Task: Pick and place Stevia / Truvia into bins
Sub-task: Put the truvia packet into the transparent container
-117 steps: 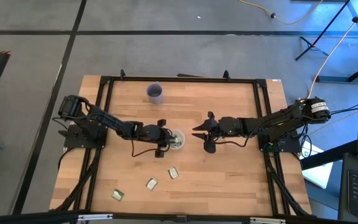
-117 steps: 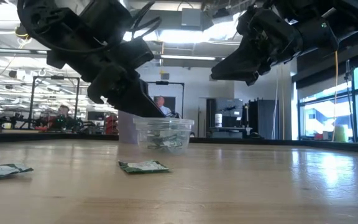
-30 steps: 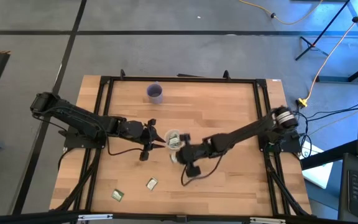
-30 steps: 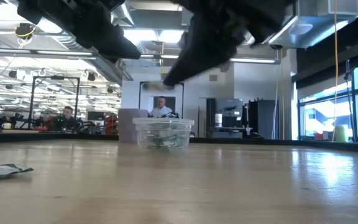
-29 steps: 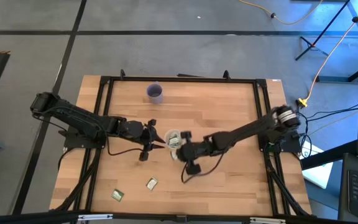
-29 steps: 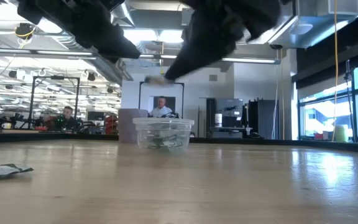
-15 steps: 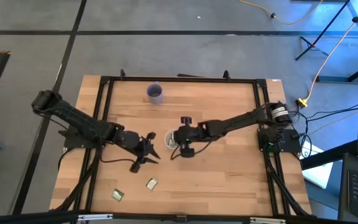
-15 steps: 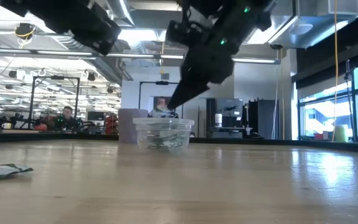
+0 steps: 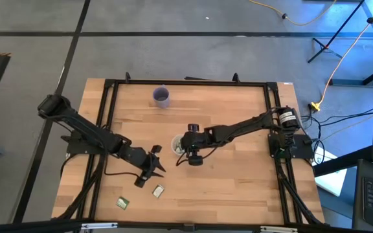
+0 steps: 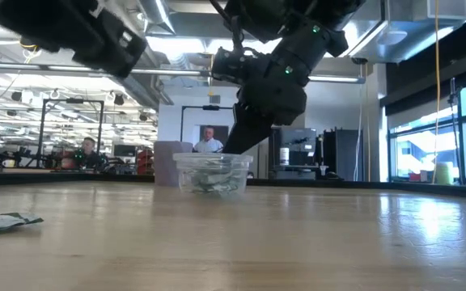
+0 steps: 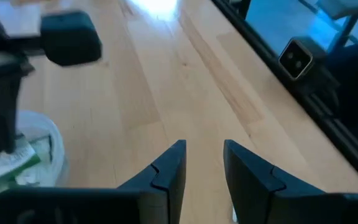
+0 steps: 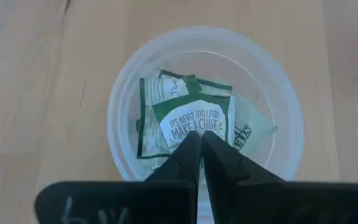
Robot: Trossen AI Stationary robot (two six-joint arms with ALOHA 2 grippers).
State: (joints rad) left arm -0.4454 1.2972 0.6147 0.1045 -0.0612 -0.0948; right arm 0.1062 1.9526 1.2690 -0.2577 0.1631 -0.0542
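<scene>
The clear cup (image 9: 177, 144) stands at mid-table with several green and white sachets in it (image 12: 166, 118). My right gripper (image 12: 199, 135) hangs over the cup, pointing down, shut on one sachet (image 12: 194, 118); in the low view its tip (image 10: 231, 150) is at the cup's rim (image 10: 211, 158). My left gripper (image 9: 157, 167) is open and empty (image 11: 202, 149), well above the table, nearer the front edge than the cup. Two loose sachets lie flat near the front edge (image 9: 158, 191) (image 9: 122, 203); one shows in the low view (image 10: 2, 221). My right gripper pinches the sachet's near edge (image 12: 197, 129) between its two fingertips, coming from above and pointing down into the cup. The sachet spreads out ahead of the fingertips, its printed face toward the wrist camera. Whether it rests on the sachets below, I cannot tell.
An opaque purple cup (image 9: 162, 97) stands at the far side, left of centre, and behind the clear cup in the low view (image 10: 165, 164). Black frame rails (image 9: 109, 103) run along the table's edges. People sit in the room beyond the table.
My right gripper has carried the sachet from the near side of the clear cup toward the far edge, over the cup, and gone down to its rim. My left gripper has drawn away from the cup toward the near edge and the loose sachets.
</scene>
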